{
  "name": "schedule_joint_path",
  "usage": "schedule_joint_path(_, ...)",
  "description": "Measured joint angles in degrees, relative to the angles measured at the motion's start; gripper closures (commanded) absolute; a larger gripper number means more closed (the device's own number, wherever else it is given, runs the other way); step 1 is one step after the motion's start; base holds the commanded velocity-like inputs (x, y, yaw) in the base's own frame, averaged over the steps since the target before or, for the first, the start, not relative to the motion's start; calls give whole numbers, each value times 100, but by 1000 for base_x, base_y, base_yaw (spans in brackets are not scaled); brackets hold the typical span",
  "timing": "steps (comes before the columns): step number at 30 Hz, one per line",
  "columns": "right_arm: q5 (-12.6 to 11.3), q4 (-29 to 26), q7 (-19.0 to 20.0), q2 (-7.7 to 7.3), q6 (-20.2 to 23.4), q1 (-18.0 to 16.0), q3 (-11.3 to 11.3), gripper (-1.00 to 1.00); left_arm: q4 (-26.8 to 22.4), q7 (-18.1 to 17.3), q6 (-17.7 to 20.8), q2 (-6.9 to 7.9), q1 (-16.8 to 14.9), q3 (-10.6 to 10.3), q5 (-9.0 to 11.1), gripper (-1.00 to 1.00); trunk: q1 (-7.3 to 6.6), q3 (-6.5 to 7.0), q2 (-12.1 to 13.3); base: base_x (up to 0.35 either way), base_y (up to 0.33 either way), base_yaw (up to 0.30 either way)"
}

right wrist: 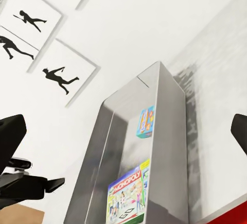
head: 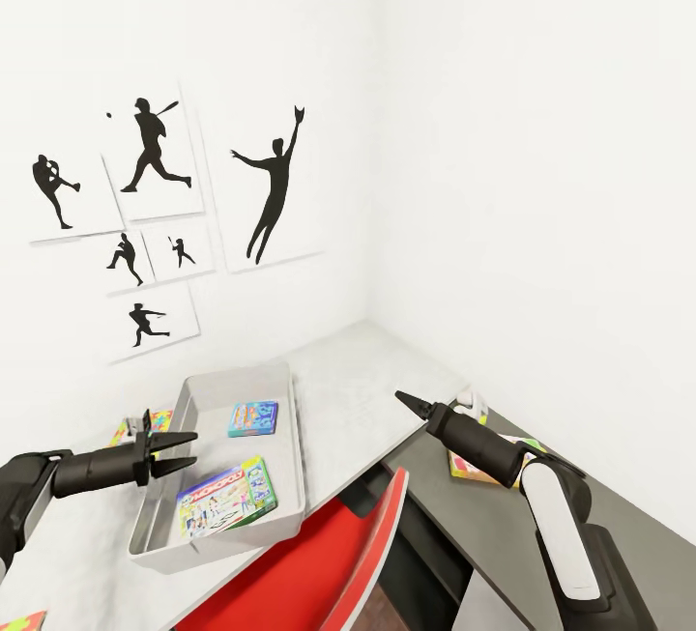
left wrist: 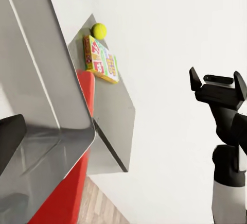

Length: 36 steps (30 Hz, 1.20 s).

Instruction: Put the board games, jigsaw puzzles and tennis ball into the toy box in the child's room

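My left gripper [head: 184, 450] hangs w/ fingers spread, nothing between them, tips over the near-left wall of the toy box [head: 198, 389]. My right gripper [head: 406, 400] is out over the table's right end; from the head cam its fingers look pressed to a point, but the left wrist cam shows the same gripper [left wrist: 216, 79] w/ its two tips apart and nothing held, so I call it spread, empty.

Toy box sits on the table [head: 358, 370], grey, sloped walls. Inside: 2 board games. The small blue-yellow one [head: 253, 417] lies flat toward the far end; the white-green one w/ red lettering [head: 226, 498] lies flat at the near end, apart from the first. Right wrist cam shows the same pair in the box [right wrist: 170, 131]: blue game [right wrist: 146, 121] further along, white-green game [right wrist: 127, 197] nearer.

Outside the box, just beside its left wall, a jigsaw puzzle [head: 124, 430] lies on the tabletop, partly hidden behind my left arm. Another multicolour corner [head: 21, 620] shows at the head cam's lower left edge; can't tell what it is.

Right of the table, on a lower dark surface [head: 483, 515], a third board game [head: 476, 467] lies under my right forearm. Left wrist cam shows it [left wrist: 101, 59] w/ the tennis ball [left wrist: 99, 30] just beside it, near the wall.

Red chair [head: 319, 563] stands at the table's front edge. Black sports silhouette pictures [head: 155, 215] hang on the white wall behind the table.
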Motion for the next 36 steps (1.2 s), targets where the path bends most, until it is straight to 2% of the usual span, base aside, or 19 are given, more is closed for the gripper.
schedule_joint_path(6, -1, 0, 1, 1, 0, 0, -8, -100, -283, 0, -1, 27, 19, 8, 7, -100, 1, 33, -1, -40, 0, 0)
schedule_joint_path(19, -1, 0, 0, 0, 1, -1, -10, -100, -358, 0, -7, 142, 30, 15, 20, -100, 0, 146, -2, -81, 0, 0)
schedule_joint_path(25, 6, 5, 0, -7, 1, -2, -26, -100, -410, 3, -222, 226, 48, 32, 35, -100, 1, 196, -7, -3, 0, 0)
schedule_joint_path(27, 7, 6, 0, -8, 1, -3, -31, -100, -418, 3, -263, 248, 55, 68, 37, -100, 1, 212, -8, 0, 0, 0)
schedule_joint_path(32, 3, 42, 0, -10, 1, -4, -42, -100, -425, 3, -314, 325, 62, 328, 39, -100, 1, 256, -10, 0, 0, 0)
schedule_joint_path(36, 0, 96, -4, -10, -4, -4, -47, -100, -426, 4, -330, 485, 63, 570, 40, -100, 1, 293, -10, 0, 0, 0)
